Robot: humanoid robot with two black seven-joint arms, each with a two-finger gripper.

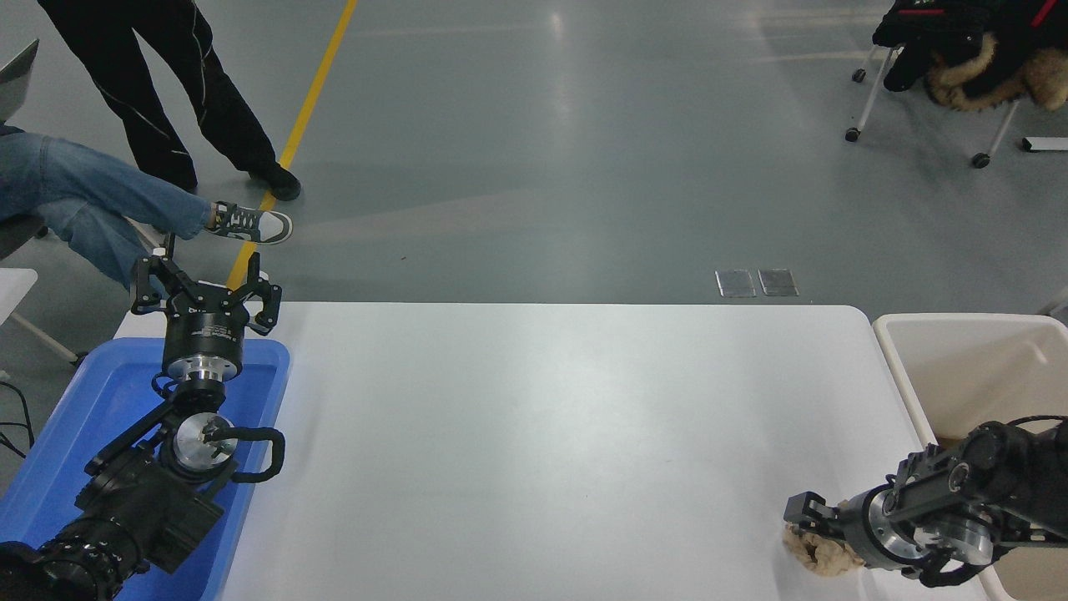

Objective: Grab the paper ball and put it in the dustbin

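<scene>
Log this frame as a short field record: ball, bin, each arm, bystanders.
paper ball: on the white table, near its front right corner, partly covered by the right pincer
right pincer: down at the ball, fingers around its top; grip state not clear
dustbin: cream-white, off the table's right edge
left pincer: parked open above the blue tray, lower left
people: legs of two at the far left
</scene>
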